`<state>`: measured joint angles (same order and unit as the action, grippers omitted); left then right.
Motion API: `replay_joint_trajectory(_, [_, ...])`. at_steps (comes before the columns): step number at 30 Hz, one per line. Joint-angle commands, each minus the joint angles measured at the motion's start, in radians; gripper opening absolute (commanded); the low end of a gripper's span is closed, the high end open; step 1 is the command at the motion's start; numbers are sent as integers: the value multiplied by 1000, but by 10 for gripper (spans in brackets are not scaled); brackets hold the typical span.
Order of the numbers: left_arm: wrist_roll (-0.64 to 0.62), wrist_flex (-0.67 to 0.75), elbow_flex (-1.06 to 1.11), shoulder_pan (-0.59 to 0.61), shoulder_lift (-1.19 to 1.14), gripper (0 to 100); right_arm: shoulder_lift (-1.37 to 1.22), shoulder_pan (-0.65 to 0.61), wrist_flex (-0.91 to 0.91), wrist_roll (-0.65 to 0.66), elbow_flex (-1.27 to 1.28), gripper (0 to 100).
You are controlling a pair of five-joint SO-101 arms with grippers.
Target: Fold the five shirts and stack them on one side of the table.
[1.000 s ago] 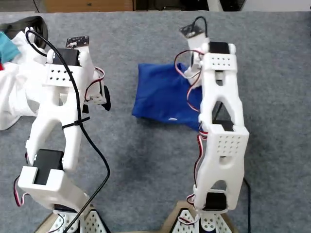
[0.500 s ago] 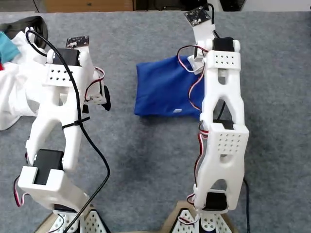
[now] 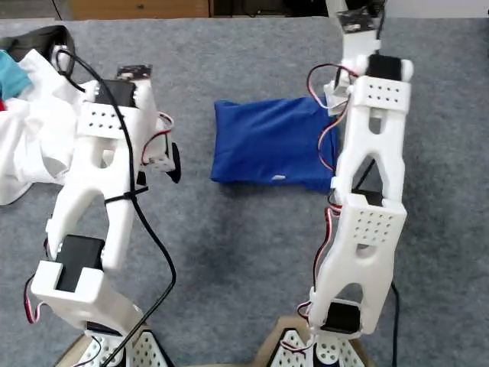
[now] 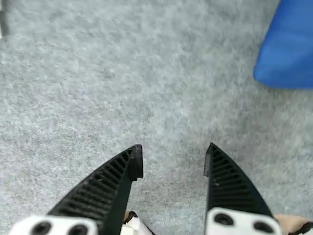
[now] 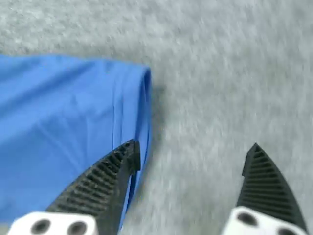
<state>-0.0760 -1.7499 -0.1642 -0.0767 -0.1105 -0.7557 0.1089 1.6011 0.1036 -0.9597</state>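
Where the grey worktop (image 3: 229, 252) is seen from above, a folded blue shirt (image 3: 267, 145) is laid flat near its middle, between the two arms. The right pincer (image 5: 193, 144) is held wide open at the shirt's right edge, with one finger (image 5: 105, 181) over the blue cloth (image 5: 58, 122) and the other over bare worktop beside it. The left pincer (image 4: 174, 147) is also spread open, above bare worktop to the left of the shirt, and a corner of the shirt (image 4: 288, 49) is seen near it, apart from its fingers. A crumpled white pile (image 3: 30, 130) is heaped at the left edge, with teal cloth (image 3: 11, 73) and black cloth (image 3: 38, 38) at its far end.
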Motion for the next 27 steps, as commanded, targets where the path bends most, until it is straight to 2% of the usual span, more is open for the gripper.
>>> replay_joint_trajectory(1, [28, 11, -14, -20, 47, 213, 93, 22, 146, -23, -107, 343])
replay_joint_trajectory(7, [106, 166, -133, -58, 45, 219, 153, 84, 186, -41, 4, 343])
replay_joint_trajectory(13, [41, 497, -150, -80, 19, 219, 360, 145, 184, -44, 360, 343])
replay_joint_trajectory(16, [34, 614, -152, -81, -51, 219, 475, 150, 180, -41, 519, 343])
replay_joint_trajectory(23, [32, 669, -153, -157, -203, 215, 616, 68, 180, -46, 774, 343])
replay_joint_trajectory(27, [32, 720, -180, -195, -252, 214, 625, 77, 180, -46, 832, 342])
